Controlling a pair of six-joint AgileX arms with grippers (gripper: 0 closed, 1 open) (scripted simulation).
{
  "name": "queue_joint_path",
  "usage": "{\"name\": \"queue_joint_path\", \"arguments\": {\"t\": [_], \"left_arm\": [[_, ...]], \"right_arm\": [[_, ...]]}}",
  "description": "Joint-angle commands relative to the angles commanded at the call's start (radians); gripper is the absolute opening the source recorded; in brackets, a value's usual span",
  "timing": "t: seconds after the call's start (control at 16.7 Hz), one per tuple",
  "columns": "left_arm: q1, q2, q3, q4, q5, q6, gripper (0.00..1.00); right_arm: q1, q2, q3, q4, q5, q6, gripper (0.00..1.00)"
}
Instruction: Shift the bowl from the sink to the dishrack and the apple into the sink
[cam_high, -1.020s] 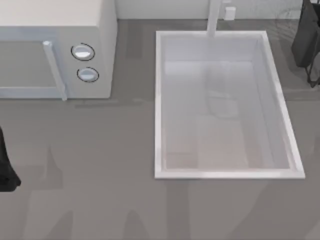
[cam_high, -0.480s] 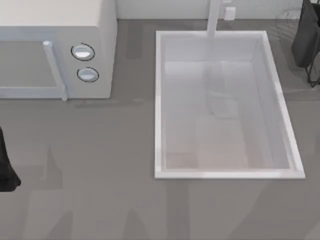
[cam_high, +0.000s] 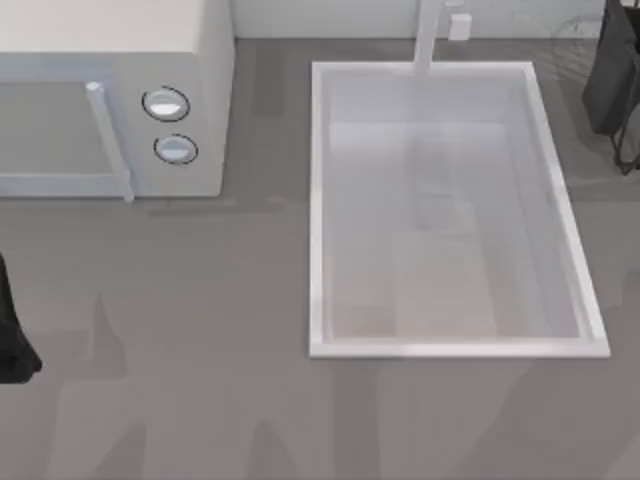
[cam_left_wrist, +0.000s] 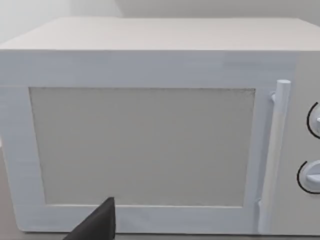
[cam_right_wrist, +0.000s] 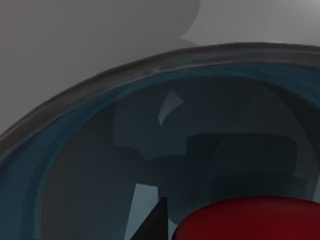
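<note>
The right arm (cam_high: 612, 80) hovers beyond the empty sink (cam_high: 320, 200), its pincer state unclear, close over the bowl (cam_right_wrist: 90, 165) holding the apple (cam_right_wrist: 250, 220). Best approach: descend slowly, centred on the apple.

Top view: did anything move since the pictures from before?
Nothing visibly changed. The sink, the microwave, the left arm at the left edge and the dishrack at the top right corner all stayed where they were.
</note>
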Motion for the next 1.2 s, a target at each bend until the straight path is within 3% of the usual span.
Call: {"name": "queue_joint_path", "arguments": {"t": [0.66, 1.2], "left_arm": [[0.000, 0.000, 0.000, 0.000, 0.000, 0.000, 1.00], [0.000, 0.000, 0.000, 0.000, 0.000, 0.000, 1.00]], "right_arm": [[0.002, -0.110, 0.223, -0.340, 0.003, -0.007, 0.00], [0.038, -0.111, 0.216, -0.290, 0.020, 0.007, 0.00]]}}
